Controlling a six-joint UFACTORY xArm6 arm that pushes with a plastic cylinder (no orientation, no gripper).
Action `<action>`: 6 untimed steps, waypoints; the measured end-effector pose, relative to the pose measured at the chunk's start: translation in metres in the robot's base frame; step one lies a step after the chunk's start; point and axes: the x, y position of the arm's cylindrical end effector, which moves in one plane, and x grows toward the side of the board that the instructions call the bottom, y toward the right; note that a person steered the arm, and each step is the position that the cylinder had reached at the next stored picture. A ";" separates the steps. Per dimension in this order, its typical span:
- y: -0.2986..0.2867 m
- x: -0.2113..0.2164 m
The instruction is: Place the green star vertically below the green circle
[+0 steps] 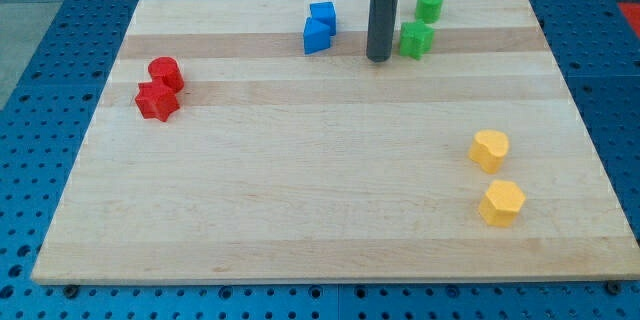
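The green star [416, 39] lies near the view's top, right of centre, on the wooden board [300, 180]. The green circle [429, 4] stands just above it and slightly to the right, no visible gap between them. My tip [378, 58] rests on the board just left of the green star, close to it; I cannot tell whether they touch. The dark rod rises straight up from the tip to the view's top.
Two blue blocks touch each other left of the rod, one [322, 16] above the other [316, 37]. A red cylinder [166, 73] and a red star [157, 101] sit at the left. Two yellow blocks [490, 149] [502, 203] sit at the lower right.
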 end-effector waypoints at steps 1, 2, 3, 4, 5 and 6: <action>-0.001 -0.004; 0.001 -0.016; 0.016 -0.020; 0.030 -0.017; 0.032 -0.017; 0.043 -0.017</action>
